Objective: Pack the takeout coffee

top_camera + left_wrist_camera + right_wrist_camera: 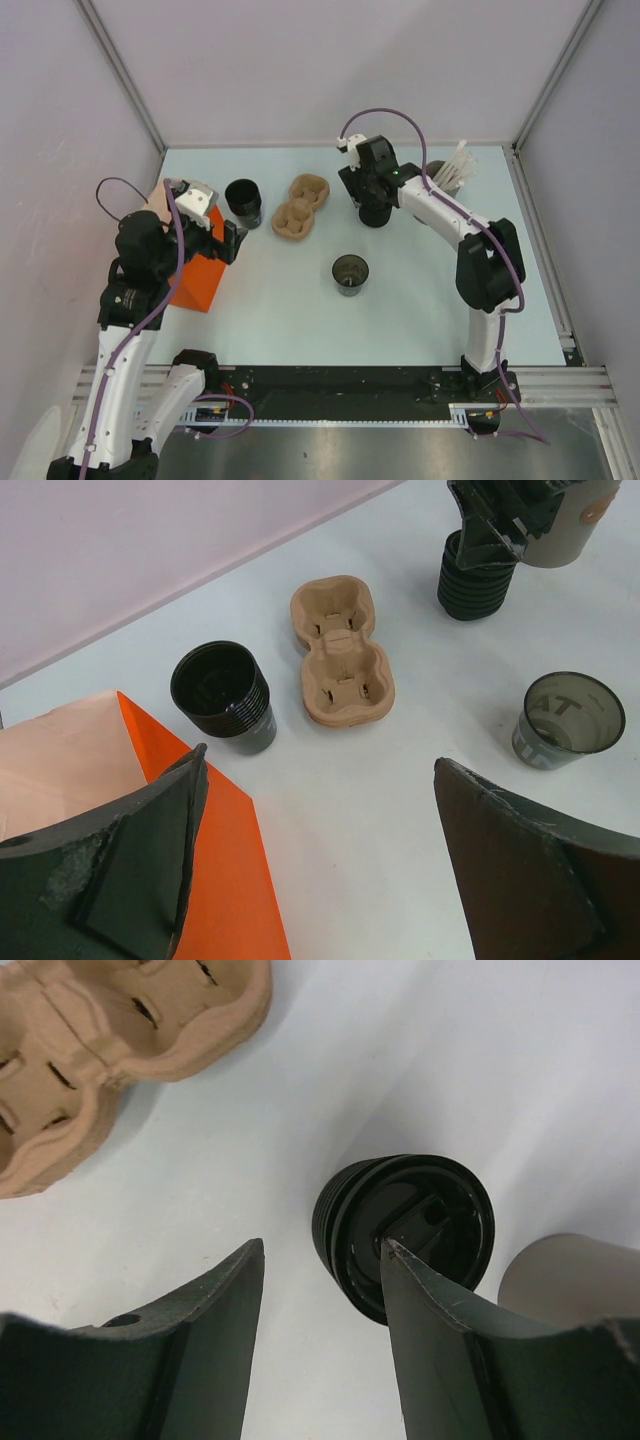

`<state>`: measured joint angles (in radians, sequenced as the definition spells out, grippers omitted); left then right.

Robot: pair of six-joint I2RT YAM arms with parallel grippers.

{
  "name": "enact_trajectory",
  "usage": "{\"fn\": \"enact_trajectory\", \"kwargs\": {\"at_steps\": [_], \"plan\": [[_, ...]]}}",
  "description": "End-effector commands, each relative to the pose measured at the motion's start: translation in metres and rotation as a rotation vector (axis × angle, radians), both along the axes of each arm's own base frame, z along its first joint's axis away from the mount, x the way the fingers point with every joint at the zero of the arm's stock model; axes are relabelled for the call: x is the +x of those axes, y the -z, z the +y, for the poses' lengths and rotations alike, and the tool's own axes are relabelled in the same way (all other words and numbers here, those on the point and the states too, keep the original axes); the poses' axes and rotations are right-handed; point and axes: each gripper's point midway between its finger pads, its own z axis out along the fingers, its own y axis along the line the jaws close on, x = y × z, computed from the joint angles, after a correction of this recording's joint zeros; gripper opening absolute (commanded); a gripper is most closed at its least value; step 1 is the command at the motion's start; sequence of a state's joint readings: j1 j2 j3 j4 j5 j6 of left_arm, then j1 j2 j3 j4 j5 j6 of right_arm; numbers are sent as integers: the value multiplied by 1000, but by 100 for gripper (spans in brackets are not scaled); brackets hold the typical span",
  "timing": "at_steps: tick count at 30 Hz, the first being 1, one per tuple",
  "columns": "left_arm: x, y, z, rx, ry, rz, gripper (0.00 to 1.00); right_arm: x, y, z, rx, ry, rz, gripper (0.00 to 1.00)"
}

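Light was bright, diffuse, from overhead: soft faint shadows beside the brown moulded-pulp cup carrier (pixel 120 1040) and ribbed stack of black cup lids, white tabletop (pixel 520 1050) washed pale, near dark gripper fingers (pixel 120 880) slightly blurred.

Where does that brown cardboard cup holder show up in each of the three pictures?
Top external: the cup carrier sits just above the picture's centre.
Left wrist: upper middle.
Right wrist: top left corner, cut off by the edge.
Shared landmark: the stack of black lids to the carrier's right.
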<state>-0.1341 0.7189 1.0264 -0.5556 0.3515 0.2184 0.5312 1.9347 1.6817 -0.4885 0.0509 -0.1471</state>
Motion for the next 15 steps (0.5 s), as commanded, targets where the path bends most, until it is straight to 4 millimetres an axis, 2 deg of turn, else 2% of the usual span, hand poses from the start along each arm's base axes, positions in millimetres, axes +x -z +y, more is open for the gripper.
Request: {"fn": "enact_trajectory", "kwargs": {"at_steps": [1, 7, 15], "plan": [[-1, -6, -2, -15, 12, -25, 100, 12, 3, -7, -24, 29, -24, 55], [-1, -7, -1, -15, 11, -28, 100, 10, 20, -7, -41, 25, 12, 54], [-1, -7, -1, -17, 10, -27, 100, 11, 28, -12, -43, 36, 28, 52]]}}
